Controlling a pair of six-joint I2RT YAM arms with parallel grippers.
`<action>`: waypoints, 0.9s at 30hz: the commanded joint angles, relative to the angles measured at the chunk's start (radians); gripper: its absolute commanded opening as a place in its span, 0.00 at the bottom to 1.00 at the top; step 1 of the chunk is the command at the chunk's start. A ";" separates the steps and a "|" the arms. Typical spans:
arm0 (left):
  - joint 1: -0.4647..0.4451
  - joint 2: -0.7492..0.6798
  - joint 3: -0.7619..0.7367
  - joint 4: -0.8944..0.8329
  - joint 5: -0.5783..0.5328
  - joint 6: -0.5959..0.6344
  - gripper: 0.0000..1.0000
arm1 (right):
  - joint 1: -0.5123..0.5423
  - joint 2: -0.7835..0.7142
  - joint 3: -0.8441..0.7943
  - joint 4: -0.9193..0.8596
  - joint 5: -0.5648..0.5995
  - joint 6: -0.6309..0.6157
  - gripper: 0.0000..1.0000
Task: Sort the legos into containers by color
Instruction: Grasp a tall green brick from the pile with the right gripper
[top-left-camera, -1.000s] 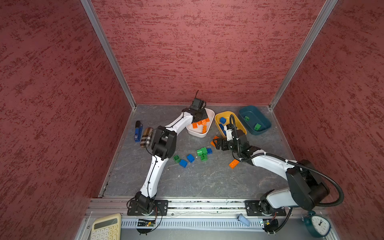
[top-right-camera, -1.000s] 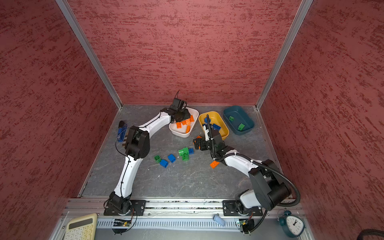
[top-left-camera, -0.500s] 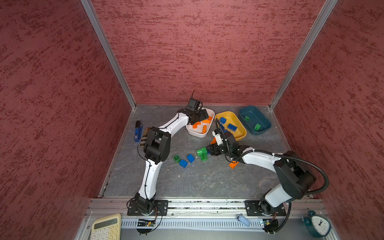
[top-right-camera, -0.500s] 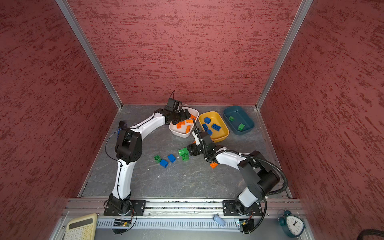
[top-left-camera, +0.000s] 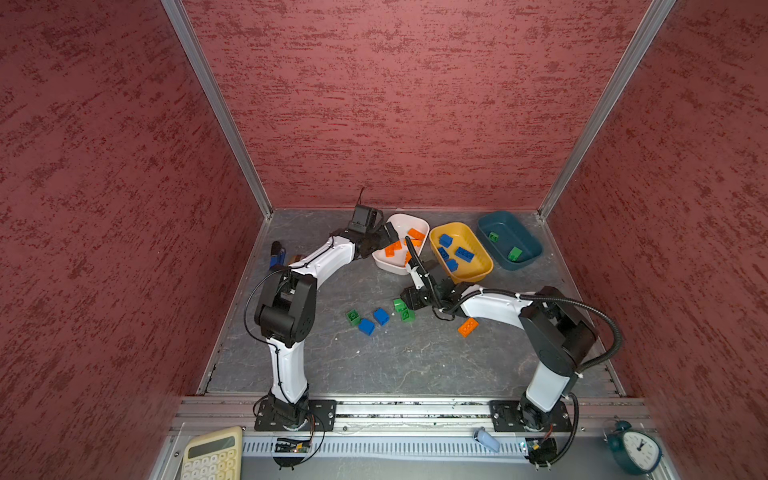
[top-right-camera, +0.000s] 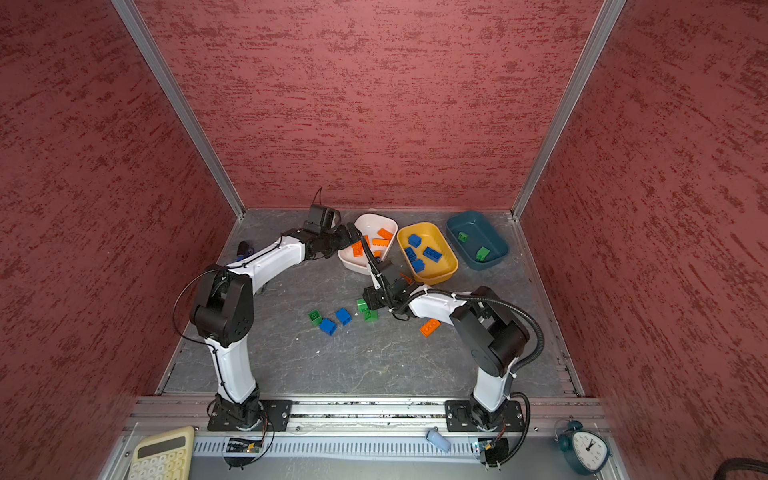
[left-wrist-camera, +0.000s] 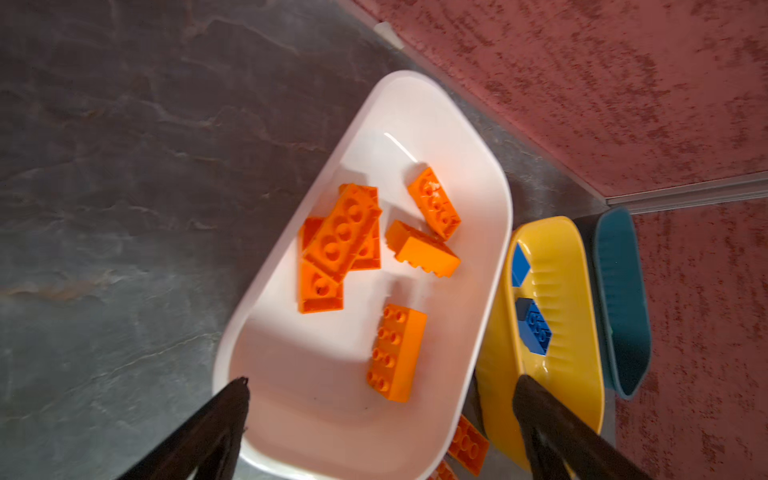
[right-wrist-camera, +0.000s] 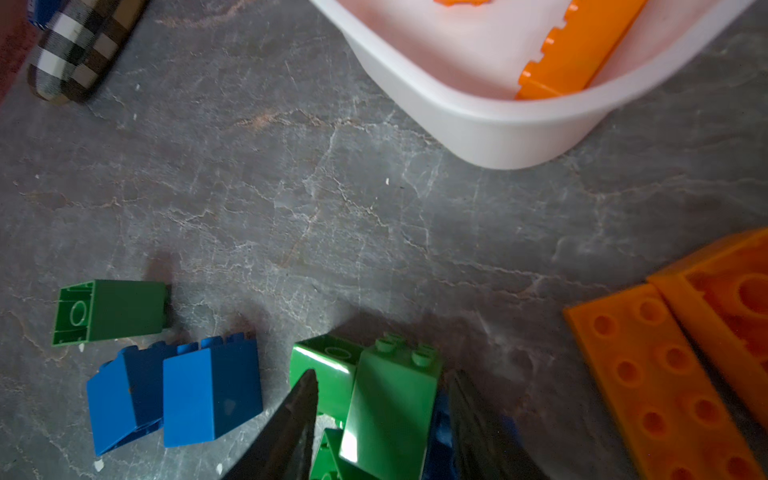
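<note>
My left gripper (left-wrist-camera: 380, 388) hangs open over the near end of the white container (left-wrist-camera: 490, 266), holding nothing. Several orange legos (left-wrist-camera: 397, 353) lie in that container (top-left-camera: 388, 268). Blue legos (top-left-camera: 463, 253) lie in the yellow container (top-left-camera: 478, 272) and two green ones (top-left-camera: 515, 252) in the teal container (top-left-camera: 525, 262). My right gripper (right-wrist-camera: 382, 382) is low on the floor, its jaws half open round an upright green lego (right-wrist-camera: 395, 399) that still rests there, with a blue edge against one finger. Beside it lie more green legos (top-left-camera: 353, 316) and blue legos (top-left-camera: 366, 327). An orange lego (top-left-camera: 468, 327) lies by the right arm.
Flat orange legos (right-wrist-camera: 665, 374) lie on the floor between the white and yellow containers. A blue-and-black stapler-like object (top-left-camera: 276, 253) and a plaid roll (right-wrist-camera: 79, 45) sit by the left wall. A calculator (top-left-camera: 212, 455) and a clock (top-left-camera: 636, 449) stand beyond the front rail.
My left jaws have opened above the white container and drawn back slightly. My right gripper has swung left from beside the yellow container down to the green legos, and its jaws have narrowed round one.
</note>
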 joint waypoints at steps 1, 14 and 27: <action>0.006 -0.061 -0.023 0.033 -0.011 -0.015 0.99 | 0.013 0.006 0.021 -0.054 0.052 -0.002 0.51; 0.013 -0.054 -0.022 0.006 -0.012 -0.021 0.99 | 0.026 0.039 0.065 -0.165 0.163 -0.058 0.44; 0.017 -0.045 -0.035 -0.003 -0.019 -0.018 0.99 | 0.073 0.112 0.141 -0.236 0.093 -0.121 0.42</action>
